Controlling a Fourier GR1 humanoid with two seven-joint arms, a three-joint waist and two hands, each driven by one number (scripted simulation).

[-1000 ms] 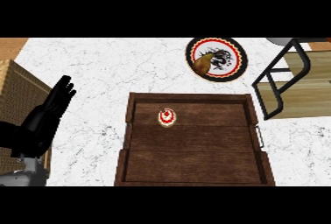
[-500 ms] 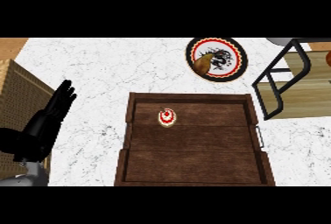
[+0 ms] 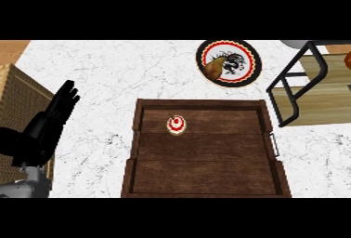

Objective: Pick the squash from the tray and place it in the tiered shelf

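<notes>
So the left hand [image 3: 44, 131] is over at the left edge of the counter, fingers straight and pointing up, holding nothing. The right hand isn't visible at all. The squash [image 3: 176, 125], a little red-and-white thing, lies in the far half of the wooden tray [image 3: 205, 179], to the right of that hand and well apart from it. Way further right stands the tiered shelf [image 3: 293, 91], with a patterned plate [image 3: 241, 52] beside it.

Dark wooden tray [image 3: 132, 153] mid-counter on white marble counter [image 3: 109, 79]. Small round red-and-white item [image 3: 176, 125] lies in its far half. Patterned plate [image 3: 240, 45] beyond, brown lump [image 3: 214, 69] on it. Black-framed tiered shelf [image 3: 322, 100] at right. Left hand [image 3: 42, 130] at left edge, fingers straight.
</notes>
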